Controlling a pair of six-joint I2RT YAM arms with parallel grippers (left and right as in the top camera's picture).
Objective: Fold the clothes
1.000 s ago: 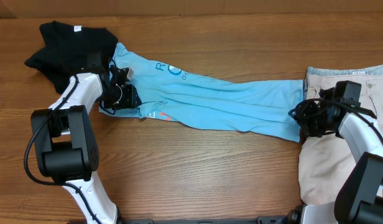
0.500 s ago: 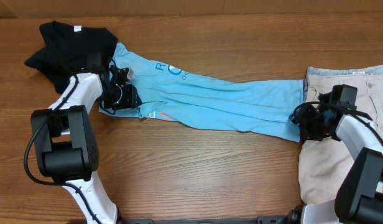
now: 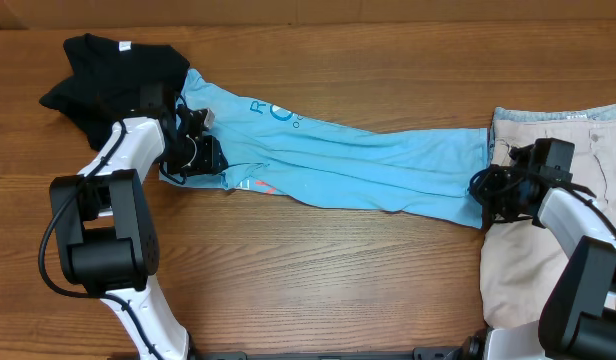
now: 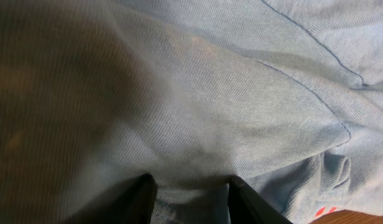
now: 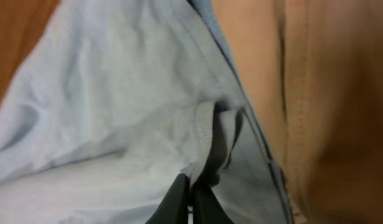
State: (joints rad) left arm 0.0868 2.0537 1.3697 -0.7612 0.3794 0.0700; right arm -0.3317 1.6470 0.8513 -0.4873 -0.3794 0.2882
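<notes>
The light blue T-shirt [image 3: 358, 165] lies stretched in a long band across the table, its lettering [image 3: 273, 112] near the left end. My left gripper [image 3: 198, 152] sits on that left end. In the left wrist view its fingers [image 4: 142, 200] stand apart with blue cloth [image 4: 198, 124] lying loose between them. My right gripper [image 3: 485, 190] is at the shirt's right end. Seen from the right wrist, that gripper [image 5: 191, 186] is shut, pinching the folded hem [image 5: 207, 134]. The black garment [image 3: 108, 65] is bunched at the back left.
Beige shorts [image 3: 548, 250] lie at the right, partly under my right arm, and fill the right side of the right wrist view [image 5: 328, 93]. The wooden table [image 3: 318, 270] runs along the front. The black garment touches the shirt's left end.
My right gripper has closed on the shirt's right hem and shifted slightly left. The left arm and the shirt's left end have not moved.
</notes>
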